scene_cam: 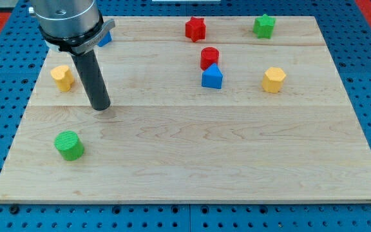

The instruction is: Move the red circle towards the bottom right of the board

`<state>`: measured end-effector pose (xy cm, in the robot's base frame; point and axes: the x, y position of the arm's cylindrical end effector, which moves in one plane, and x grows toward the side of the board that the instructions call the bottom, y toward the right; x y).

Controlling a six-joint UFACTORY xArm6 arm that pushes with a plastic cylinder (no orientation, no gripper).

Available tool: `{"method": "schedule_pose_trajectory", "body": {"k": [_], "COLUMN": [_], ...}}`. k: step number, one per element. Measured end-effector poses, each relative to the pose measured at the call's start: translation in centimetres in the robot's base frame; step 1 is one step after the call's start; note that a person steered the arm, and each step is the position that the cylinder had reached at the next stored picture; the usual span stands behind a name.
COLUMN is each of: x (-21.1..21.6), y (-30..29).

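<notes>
My tip (100,107) sitting near board's (192,167) left edge, touching nothing, no gripper fitted. Red circle (209,57) resting upper centre, touching blue triangle (212,77) below it.

board (192,148) – pale smooth wood | green cylinder (69,145) – ribbed plastic | rod (93,77) – matt dark
</notes>
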<state>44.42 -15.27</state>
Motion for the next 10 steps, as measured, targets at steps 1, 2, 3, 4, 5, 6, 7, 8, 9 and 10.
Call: {"method": "schedule_pose_trajectory", "body": {"k": [1,2,3,4,5,6,7,8,9,10], "x": [0.0,0.0,0.0,0.2,-2.9,-6.8,-10.6,-14.2,-15.4,-15.5], "y": [0.0,0.0,0.0,5.0,7.0,9.4,16.6,18.8,19.0,21.4]}}
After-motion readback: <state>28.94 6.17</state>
